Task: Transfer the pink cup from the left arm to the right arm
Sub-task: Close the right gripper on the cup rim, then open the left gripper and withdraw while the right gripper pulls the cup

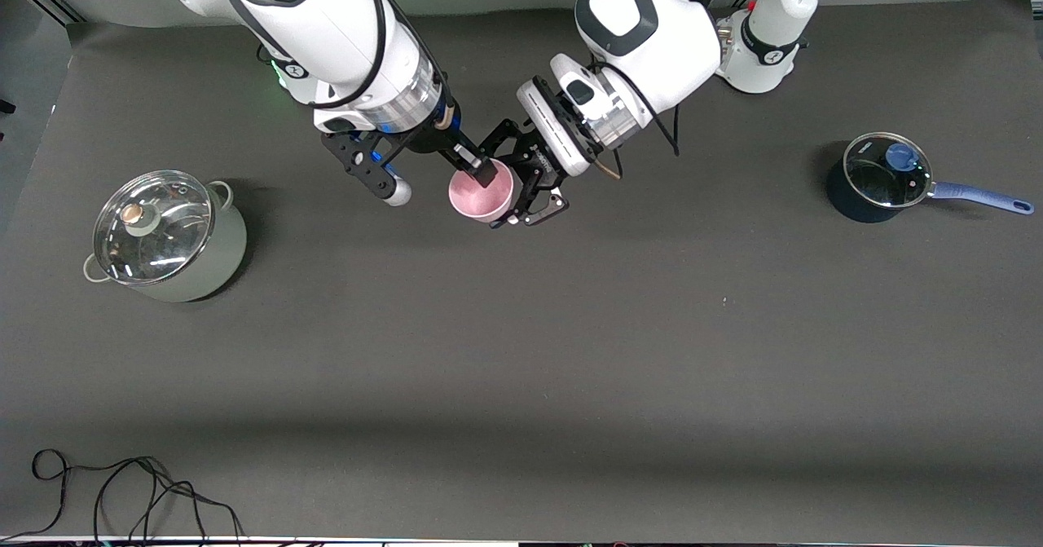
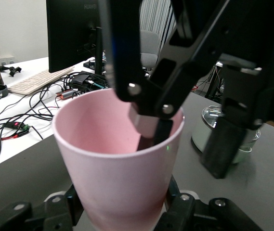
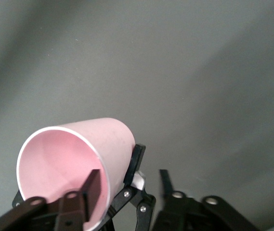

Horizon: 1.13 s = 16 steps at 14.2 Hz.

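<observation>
the handover is mid-way. at upper centre, above the worktop (image 1: 521, 351), the left gripper (image 1: 534, 196) fingers clamp the pink cup (image 1: 481, 194); the right gripper (image 1: 477, 168) fingers straddle its rim, whether pinched i cannot tell. next, probably: right grips firmly, left lets go.

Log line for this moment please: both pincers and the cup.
phase: handover | left pincer: shut on pink cup, mid-air | right pincer: astride cup rim, one finger inside
</observation>
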### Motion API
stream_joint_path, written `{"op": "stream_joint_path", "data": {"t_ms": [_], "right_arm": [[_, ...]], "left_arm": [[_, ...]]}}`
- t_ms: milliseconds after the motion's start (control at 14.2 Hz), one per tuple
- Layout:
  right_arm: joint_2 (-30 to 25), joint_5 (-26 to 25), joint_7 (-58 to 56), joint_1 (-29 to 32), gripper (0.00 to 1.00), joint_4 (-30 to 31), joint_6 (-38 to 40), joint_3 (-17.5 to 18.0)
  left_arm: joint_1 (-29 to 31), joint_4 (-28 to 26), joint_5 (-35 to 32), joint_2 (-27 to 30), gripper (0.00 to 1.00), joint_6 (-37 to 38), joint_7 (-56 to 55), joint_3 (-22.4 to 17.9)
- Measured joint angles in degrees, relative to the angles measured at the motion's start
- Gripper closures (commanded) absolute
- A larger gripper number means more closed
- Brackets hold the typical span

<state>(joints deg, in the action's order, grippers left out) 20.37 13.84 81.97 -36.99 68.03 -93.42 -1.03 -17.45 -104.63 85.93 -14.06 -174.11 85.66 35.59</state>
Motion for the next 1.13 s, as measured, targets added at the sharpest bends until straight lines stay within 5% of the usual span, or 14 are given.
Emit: {"op": "stream_joint_path", "data": {"t_ms": [493, 564, 705, 775, 846, 916, 1128], "right_arm": [[0.2, 0.1, 1.7, 0.4, 1.0, 0.0, -0.5, -0.3], [0.2, 0.1, 1.7, 0.4, 1.0, 0.0, -0.6, -0.3], [0.2, 0.1, 1.7, 0.4, 1.0, 0.0, -0.7, -0.3], [0.3, 0.2, 1.8, 0.4, 1.0, 0.0, -0.8, -0.3], [0.3, 0.3, 1.8, 0.4, 1.0, 0.0, -0.8, -0.3], [0.3, 0.4, 1.8, 0.6, 1.0, 0.0, -0.8, -0.3], [0.3, 0.5, 1.2, 1.7, 1.0, -0.2, -0.7, -0.8]], "left_arm": [[-0.1, -0.2, 0.0, 0.0, 0.64, -0.4, 0.1, 0.3], [-0.1, -0.2, 0.0, 0.0, 0.51, -0.5, 0.1, 0.3], [-0.2, -0.2, 0.0, 0.0, 0.43, -0.9, 0.1, 0.3], [-0.2, -0.2, 0.0, 0.0, 0.31, -1.0, 0.1, 0.3], [-0.2, -0.2, 0.0, 0.0, 0.09, -1.1, 0.1, 0.3], [-0.1, -0.1, 0.0, 0.0, 0.02, -1.1, 0.1, 0.3], [0.1, -0.1, 0.1, 0.0, 0.02, -1.2, 0.0, 0.2]]}}
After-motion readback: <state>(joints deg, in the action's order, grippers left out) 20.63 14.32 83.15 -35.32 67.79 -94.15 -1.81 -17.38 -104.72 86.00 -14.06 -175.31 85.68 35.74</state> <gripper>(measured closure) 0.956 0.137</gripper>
